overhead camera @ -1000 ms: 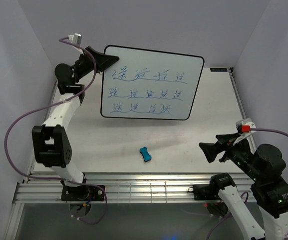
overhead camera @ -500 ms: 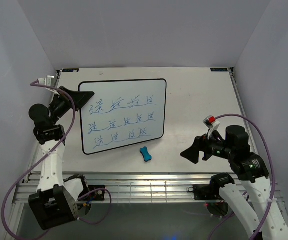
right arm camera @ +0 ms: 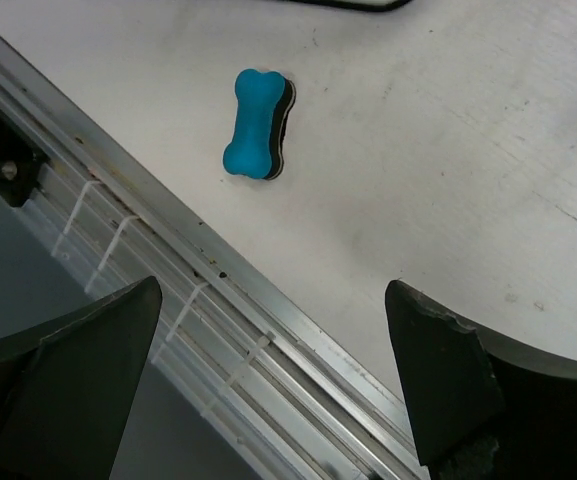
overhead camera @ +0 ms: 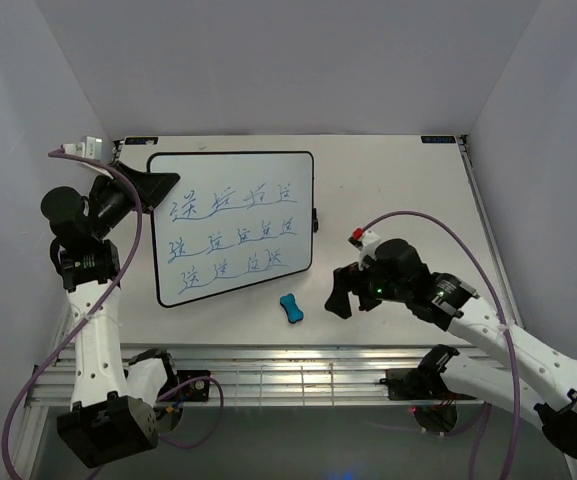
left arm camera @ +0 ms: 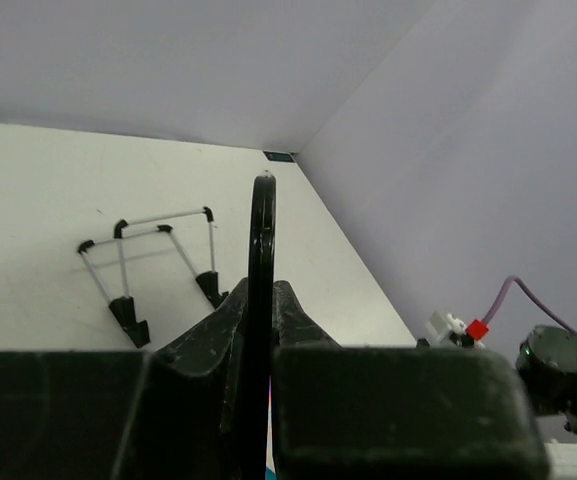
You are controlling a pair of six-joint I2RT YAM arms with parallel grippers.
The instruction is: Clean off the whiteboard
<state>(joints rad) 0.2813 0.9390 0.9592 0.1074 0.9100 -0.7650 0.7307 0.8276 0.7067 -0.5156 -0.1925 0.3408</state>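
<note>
While the right end effector [right arm camera: 273, 310], fingers [right arm camera: 78, 360] spread and empty, hovers over the white bench [right arm camera: 488, 150], the small blue bone-shaped eraser [right arm camera: 256, 125] lies just ahead and to its left, long axis roughly along the approach, so the fingers would likely span its narrow waist; this arm is the nearer. Farther back, the large black-framed glossy whiteboard [overhead camera: 230, 172], bearing three rows of blue handwriting, sits over the bench's left half, its far-left edge pinched by the left end effector [overhead camera: 163, 185].

Left gripper [overhead camera: 156, 186] swung the whiteboard [overhead camera: 233, 225] down and in toward its own base. Right gripper [overhead camera: 339, 291] advanced; eraser [overhead camera: 290, 308] now just ahead of its spread fingers.
</note>
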